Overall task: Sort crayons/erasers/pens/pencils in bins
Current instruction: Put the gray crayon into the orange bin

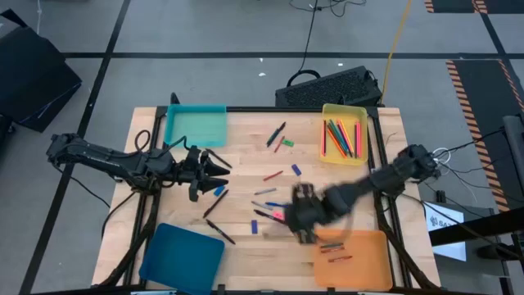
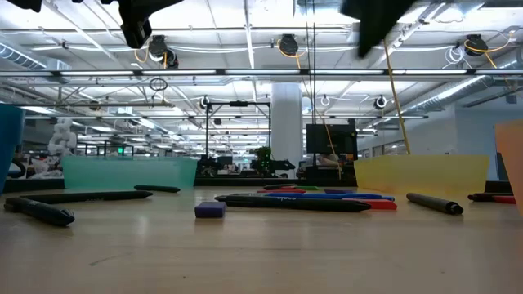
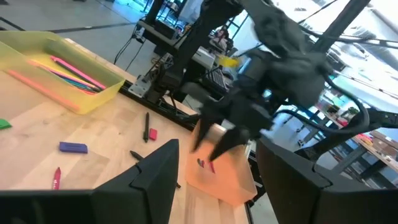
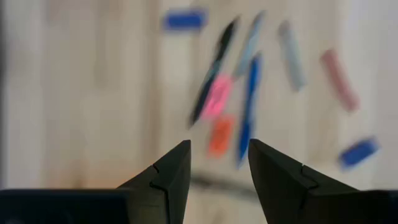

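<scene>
Four bins stand at the table's corners: teal [image 1: 196, 127] far left, yellow [image 1: 344, 133] far right holding several bright pencils [image 1: 341, 139], dark blue [image 1: 182, 256] near left, orange [image 1: 352, 258] near right holding red crayons [image 1: 334, 250]. Pens [image 1: 276, 133], small erasers [image 1: 295, 170] and a red crayon [image 1: 273, 175] lie loose on the wood between them. My right gripper [image 1: 301, 220] hovers open, blurred, above a cluster of pens and a pink eraser [image 4: 217, 96], just left of the orange bin. My left gripper [image 1: 223, 170] stands open left of centre, holding nothing.
Dark pens [image 1: 214, 203] and a blue eraser [image 1: 219, 191] lie near my left gripper. A black case [image 1: 327, 86] sits beyond the table's far edge. Bare wood shows between the teal and yellow bins.
</scene>
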You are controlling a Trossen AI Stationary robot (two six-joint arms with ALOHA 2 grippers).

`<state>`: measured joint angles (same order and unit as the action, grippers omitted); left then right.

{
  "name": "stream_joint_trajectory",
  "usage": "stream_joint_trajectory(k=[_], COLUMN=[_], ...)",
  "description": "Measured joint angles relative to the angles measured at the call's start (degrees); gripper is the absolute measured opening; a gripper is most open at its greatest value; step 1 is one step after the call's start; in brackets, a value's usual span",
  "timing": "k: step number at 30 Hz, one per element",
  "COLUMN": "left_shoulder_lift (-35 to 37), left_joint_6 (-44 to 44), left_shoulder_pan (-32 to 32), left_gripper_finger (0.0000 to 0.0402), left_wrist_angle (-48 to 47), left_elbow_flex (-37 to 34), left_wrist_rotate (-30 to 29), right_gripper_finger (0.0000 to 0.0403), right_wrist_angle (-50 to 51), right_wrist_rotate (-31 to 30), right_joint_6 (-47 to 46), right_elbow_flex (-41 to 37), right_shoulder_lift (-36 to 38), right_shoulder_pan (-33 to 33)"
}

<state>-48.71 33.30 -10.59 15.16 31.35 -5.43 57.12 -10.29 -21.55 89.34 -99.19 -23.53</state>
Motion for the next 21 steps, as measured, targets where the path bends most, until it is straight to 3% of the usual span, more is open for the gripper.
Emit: stream_joint_trajectory(k=[8,14,21], left_shoulder_lift=[0.0,0.0,0.0], left_joint_6=[0.0,0.0,0.0], left_shoulder_pan=[0.0,0.0,0.0], left_gripper_finger=[0.0216,0.0216,0.0216], left_wrist_angle=[0.0,0.0,0.1], left_elbow_flex=[0.0,0.0,0.0], left_wrist_rotate=[0.0,0.0,-0.1], right_gripper_finger=[0.0155,0.0155,0.0140], right_wrist_angle=[-15.0,-20.4,-20.5], right_wrist_rotate=[7.2,9.4,10.8], right_joint_6=[19.9,31.5,35.9], right_elbow_flex=[0.1,0.1,0.0], right_shoulder_lift=[-6.5,-13.7,-19.7], right_shoulder_pan=[14.7,18.5,21.8])
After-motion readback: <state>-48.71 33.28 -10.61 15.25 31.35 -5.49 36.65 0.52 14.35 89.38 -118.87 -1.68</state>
